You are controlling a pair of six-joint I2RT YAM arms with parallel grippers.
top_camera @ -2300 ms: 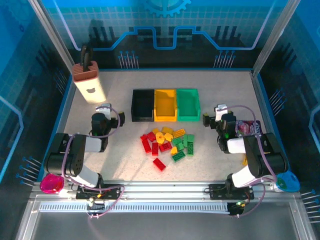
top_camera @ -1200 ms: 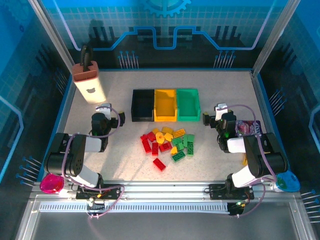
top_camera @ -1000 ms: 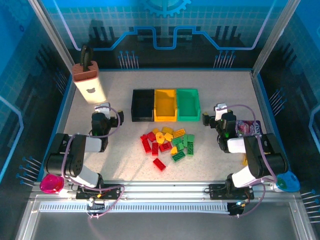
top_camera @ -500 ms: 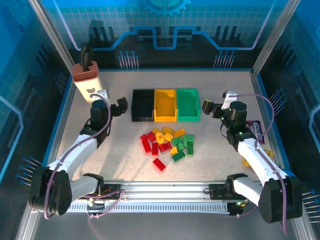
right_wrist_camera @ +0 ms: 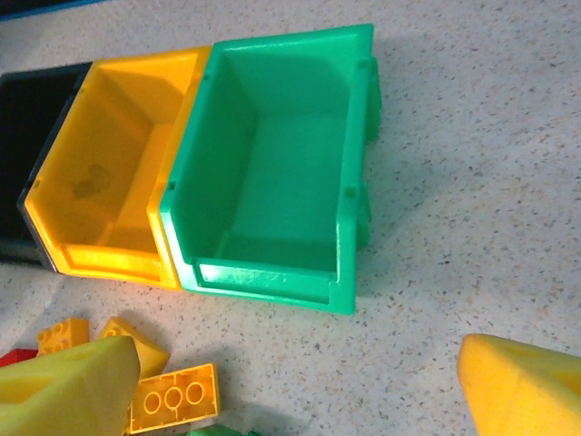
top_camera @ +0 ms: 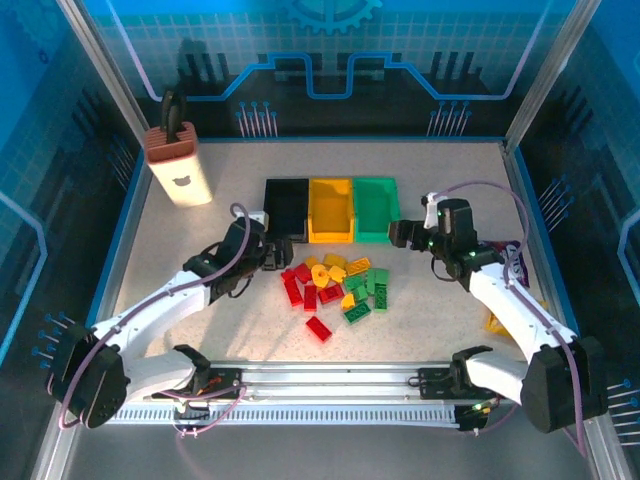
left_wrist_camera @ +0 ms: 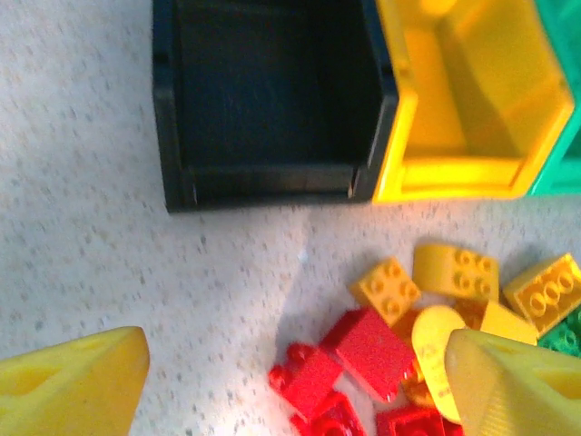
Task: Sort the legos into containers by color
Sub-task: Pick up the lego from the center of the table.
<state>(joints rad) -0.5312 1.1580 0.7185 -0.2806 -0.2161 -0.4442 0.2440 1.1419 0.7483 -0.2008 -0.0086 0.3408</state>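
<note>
**Both pincers wide and empty, closing on the lego pile**

The left pincer (left_wrist_camera: 300,386) stands wide, with nothing between its yellow fingertips (left_wrist_camera: 73,377). Just ahead of it, nearer the finger on the right of its wrist view, lie the red bricks (left_wrist_camera: 368,343), with yellow bricks (left_wrist_camera: 386,289) just past them. Farther ahead stands the black bin (left_wrist_camera: 272,186), empty, and the yellow bin (left_wrist_camera: 454,173) touches its side. The line-up looks deliberate: red pieces lie under the jaws and a bin waits straight ahead to receive them.

The right pincer (right_wrist_camera: 300,386) is likewise spread wide and holds nothing. A yellow two-by-four brick (right_wrist_camera: 172,395) lies beside the finger on the left of its wrist view. The green bin (right_wrist_camera: 263,280) sits straight ahead, empty, which probably suits this arm to the green pieces.

From above, the left pincer (top_camera: 268,250) hovers at the red edge of the pile of legos (top_camera: 335,285). The right pincer (top_camera: 400,232) hangs by the near corner of the green bin (top_camera: 376,238), with the pile just beside it. One red brick (top_camera: 319,328) lies apart, on the side of the pile toward the arm bases.

A second ago both arms already reached in toward the bins, pincers out at either side of them. Since then they have swung further inward. The legos and bins have not shifted, and nothing is sorted yet.
</note>
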